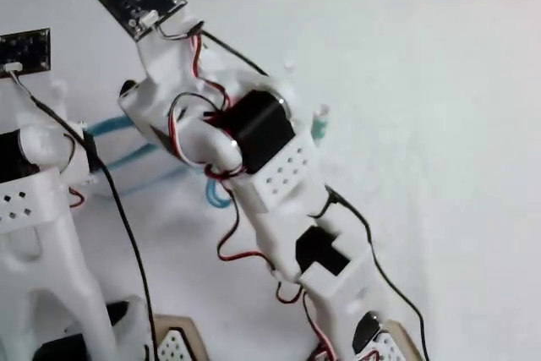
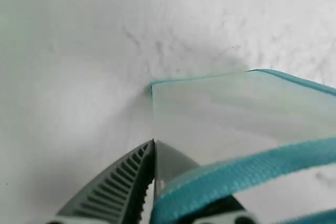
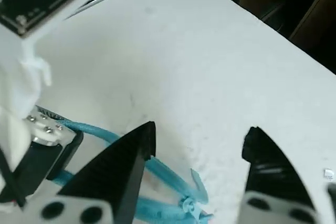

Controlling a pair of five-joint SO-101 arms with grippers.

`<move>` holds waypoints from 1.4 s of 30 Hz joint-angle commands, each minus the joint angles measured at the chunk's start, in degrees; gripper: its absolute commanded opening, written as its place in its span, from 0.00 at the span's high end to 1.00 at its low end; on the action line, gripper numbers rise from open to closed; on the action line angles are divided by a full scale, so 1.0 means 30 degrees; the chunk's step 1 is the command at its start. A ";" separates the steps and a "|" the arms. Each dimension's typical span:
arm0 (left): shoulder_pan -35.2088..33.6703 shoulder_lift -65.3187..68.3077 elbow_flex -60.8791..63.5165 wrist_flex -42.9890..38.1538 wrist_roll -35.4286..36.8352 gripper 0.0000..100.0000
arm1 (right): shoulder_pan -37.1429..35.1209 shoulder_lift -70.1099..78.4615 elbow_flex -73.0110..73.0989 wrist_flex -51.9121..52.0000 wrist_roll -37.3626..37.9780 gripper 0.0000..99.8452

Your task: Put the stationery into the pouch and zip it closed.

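1. The left arm (image 1: 34, 200) stands at the left edge of the table (image 1: 439, 82), with its wrist bent down toward the tabletop.
2. The left claw (image 2: 154, 145) is low over the table. Its two fingers are pressed together at the tips, a grey ribbed one (image 2: 118, 187) against a smooth one. The side edge of the pouch (image 2: 236, 114) runs straight into that pinch, so the claw is clamped on the pouch.
3. The right arm (image 1: 262, 150) stretches from the near side of the table diagonally toward the far left, and its wrist ends close beside the left arm.
4. The right claw (image 3: 202, 135) hangs above the table with its black jaws spread wide. It grips nothing, and bare tabletop shows between the tips.
5. The pouch lies flat on the white table between the two arms, partly under the right arm's wrist. It is clear plastic with a thin teal rim and a squared corner.
6. A wide teal band (image 2: 247, 169) crosses in front of the left claw's smooth finger.
7. In the right wrist view, teal cord-like edges curve below the open jaws and a small teal zip pull (image 3: 190, 204) sits among them.
8. A small teal-and-white item (image 1: 319, 124) lies just beside the right arm's motor; what it is cannot be told.
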 commanded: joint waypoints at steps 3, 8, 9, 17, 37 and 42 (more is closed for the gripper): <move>0.0132 0.0571 -0.0059 -0.0117 0.0088 0.98 | 0.0132 -0.1802 -0.0264 0.0132 0.0176 0.73; 0.0132 0.0571 -0.0029 -0.0117 0.0088 0.98 | 0.3707 -0.2154 -0.0029 0.0190 0.0205 0.73; 0.0132 0.0571 -0.0029 -0.0117 0.0088 0.98 | 0.4791 -0.1919 0.0176 0.0220 0.0176 0.73; 0.0132 0.0571 0.0059 -0.0117 0.0088 0.98 | 1.2205 0.2359 0.5832 0.0132 -0.2549 0.73; 0.0132 0.0601 0.0059 -0.0234 0.0088 0.98 | 1.2908 1.4198 -0.0996 -0.0835 0.2227 0.73; 0.0132 0.0601 0.0059 -0.0264 0.0088 0.98 | 1.2908 1.3465 -0.1231 0.0337 0.2227 0.73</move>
